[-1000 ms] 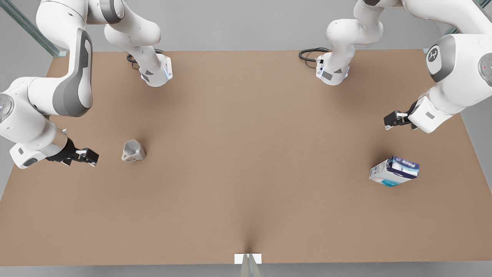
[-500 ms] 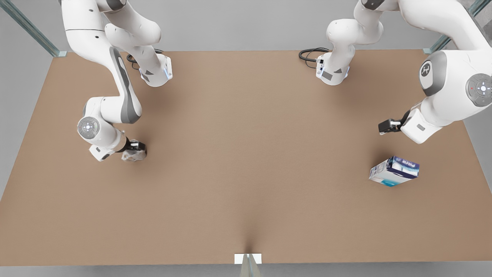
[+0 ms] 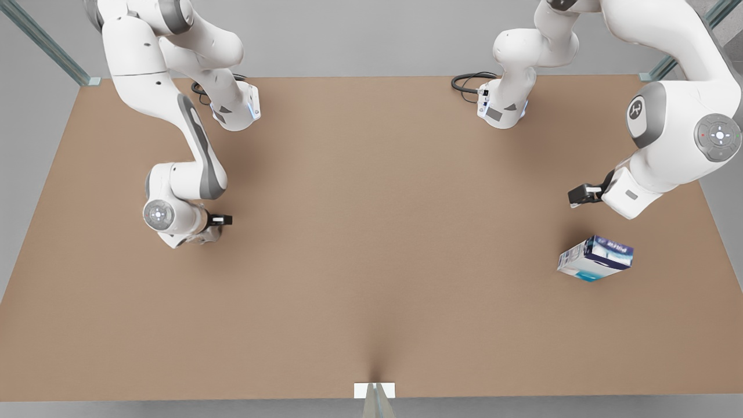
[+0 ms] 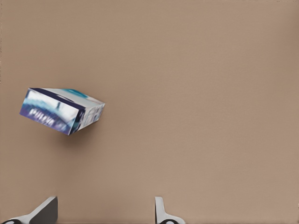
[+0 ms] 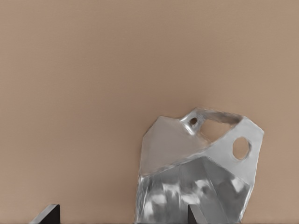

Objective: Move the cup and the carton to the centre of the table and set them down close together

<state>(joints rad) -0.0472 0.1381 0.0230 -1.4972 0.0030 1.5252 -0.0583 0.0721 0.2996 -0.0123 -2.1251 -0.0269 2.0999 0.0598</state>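
The silvery faceted cup [image 5: 201, 172] stands on the brown table [image 3: 371, 203] at the front view's left. My right gripper [image 3: 220, 220] hangs over it, and the wrist hides most of the cup [image 3: 211, 234]. The right gripper [image 5: 121, 217] is open, with one fingertip [image 5: 195, 215] in front of the cup and nothing gripped. At the front view's right, the white, blue and navy carton [image 3: 596, 258] lies on the table. My left gripper [image 3: 580, 194] hovers behind it, apart from it. This gripper [image 4: 103, 214] is open, with the carton [image 4: 60, 109] off to one side.
A small white tab [image 3: 374, 390] marks the near long edge. Both arm bases [image 3: 235, 110] [image 3: 502, 107] and a black cable [image 3: 467, 81] sit along the far edge. Bare brown tabletop stretches between the cup and the carton.
My right gripper swung from beside the cup to right over it, covering most of it. My left gripper drifted slightly lower and toward the front view's left. Cup and carton stayed put.
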